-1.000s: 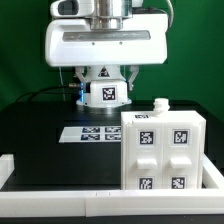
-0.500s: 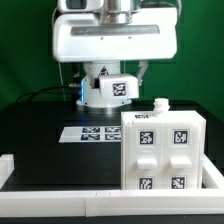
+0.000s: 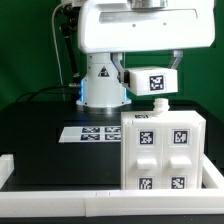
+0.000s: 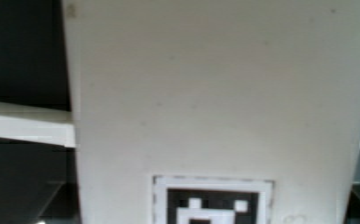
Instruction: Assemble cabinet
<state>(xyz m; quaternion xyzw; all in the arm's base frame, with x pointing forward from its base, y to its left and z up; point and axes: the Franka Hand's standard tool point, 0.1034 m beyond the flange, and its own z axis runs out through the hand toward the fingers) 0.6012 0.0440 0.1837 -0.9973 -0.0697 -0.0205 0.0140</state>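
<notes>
The cabinet is a large white box at the front of the exterior view's right. It shows two tagged panels with handles on its front, one tag on top and a small knob. My gripper hangs above and just behind the cabinet, shut on a white tagged part held in the air with its tag facing the camera. In the wrist view that white part fills most of the picture, its tag at one edge, and my fingers show at its sides.
The marker board lies flat on the black table, left of the cabinet. The white raised border runs along the table's front and sides. The arm's white base stands at the back.
My gripper has swung up and toward the exterior view's right, carrying the white tagged part from in front of the arm's base to above the cabinet. The part stayed about level.
</notes>
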